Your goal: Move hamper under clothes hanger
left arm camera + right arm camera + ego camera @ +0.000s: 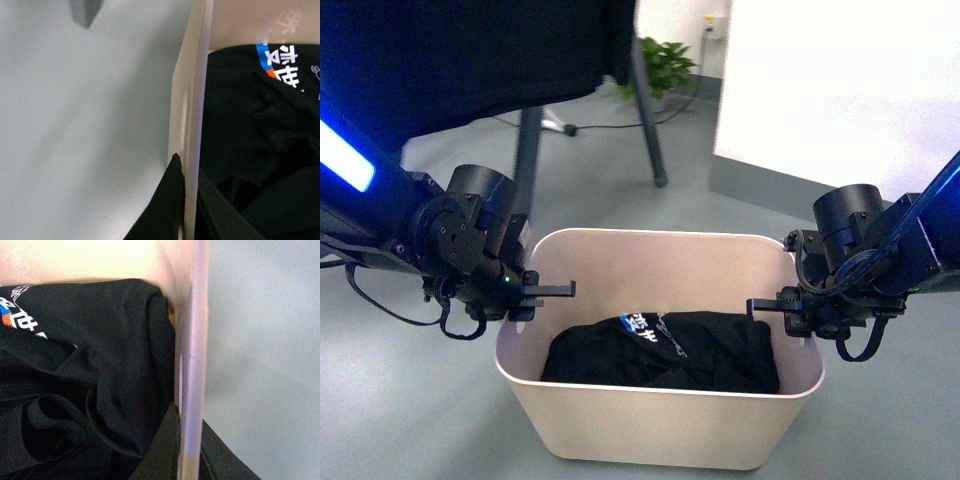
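Observation:
The beige hamper (650, 415) stands on the grey floor in front of me, with a black garment (665, 350) bearing a blue-and-white print inside. My left gripper (525, 293) is shut on the hamper's left end rim (192, 125), one finger outside and one inside. My right gripper (790, 305) is shut on the right end rim (192, 365) the same way. The clothes hanger's dark legs (650, 120) stand behind the hamper, with a black cloth (470, 50) hanging from it at the upper left. Its bar is out of view.
A white wall or panel (840, 80) stands at the back right. A potted plant (660, 65) and a cable on the floor lie beyond the hanger legs. Grey floor (400, 400) surrounds the hamper.

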`<action>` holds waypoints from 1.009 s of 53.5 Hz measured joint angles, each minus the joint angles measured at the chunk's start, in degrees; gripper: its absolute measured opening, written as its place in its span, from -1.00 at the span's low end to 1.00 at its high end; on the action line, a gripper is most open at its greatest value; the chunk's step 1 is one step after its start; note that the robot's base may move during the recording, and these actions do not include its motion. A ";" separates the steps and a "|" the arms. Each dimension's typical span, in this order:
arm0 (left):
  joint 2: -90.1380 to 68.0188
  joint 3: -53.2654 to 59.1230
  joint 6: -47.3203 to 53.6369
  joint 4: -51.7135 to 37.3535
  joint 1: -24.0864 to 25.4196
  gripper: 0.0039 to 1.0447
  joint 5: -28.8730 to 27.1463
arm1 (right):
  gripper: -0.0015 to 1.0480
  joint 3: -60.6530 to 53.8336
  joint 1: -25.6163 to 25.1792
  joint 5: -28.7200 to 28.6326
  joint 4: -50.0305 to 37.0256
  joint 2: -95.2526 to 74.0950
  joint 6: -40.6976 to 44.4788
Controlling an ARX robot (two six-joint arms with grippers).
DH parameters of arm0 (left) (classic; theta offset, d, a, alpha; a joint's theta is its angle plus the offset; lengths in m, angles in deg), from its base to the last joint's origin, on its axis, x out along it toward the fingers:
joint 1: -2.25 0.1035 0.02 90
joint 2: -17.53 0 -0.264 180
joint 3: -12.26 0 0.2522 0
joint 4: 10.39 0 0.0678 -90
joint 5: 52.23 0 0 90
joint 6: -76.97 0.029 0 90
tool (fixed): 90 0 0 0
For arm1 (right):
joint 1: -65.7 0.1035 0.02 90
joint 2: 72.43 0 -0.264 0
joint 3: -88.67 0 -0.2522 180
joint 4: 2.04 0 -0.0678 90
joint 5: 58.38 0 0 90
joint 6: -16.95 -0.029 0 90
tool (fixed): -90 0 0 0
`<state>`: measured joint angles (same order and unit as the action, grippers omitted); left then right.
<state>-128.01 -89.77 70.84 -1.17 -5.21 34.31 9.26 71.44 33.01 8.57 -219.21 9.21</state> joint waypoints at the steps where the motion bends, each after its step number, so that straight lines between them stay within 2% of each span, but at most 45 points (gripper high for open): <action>1: 0.00 0.02 0.00 0.00 -0.02 -0.93 -0.04 | -0.92 0.00 0.00 0.00 0.00 0.00 -0.02; 30: 0.02 0.09 0.00 0.00 0.00 -0.93 -0.15 | -0.92 0.00 0.00 -0.07 0.00 0.00 -0.02; 40: 0.00 0.00 0.00 0.00 -2.14 -0.93 1.18 | -0.92 -0.02 -2.19 0.68 0.04 0.00 0.44; 54: 0.02 0.00 0.00 0.00 0.83 -0.93 -0.68 | -0.92 -0.02 1.07 -0.61 0.04 0.00 0.22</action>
<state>-127.99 -89.77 70.84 -1.17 -4.38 33.63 9.24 72.51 32.40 8.61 -219.21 9.42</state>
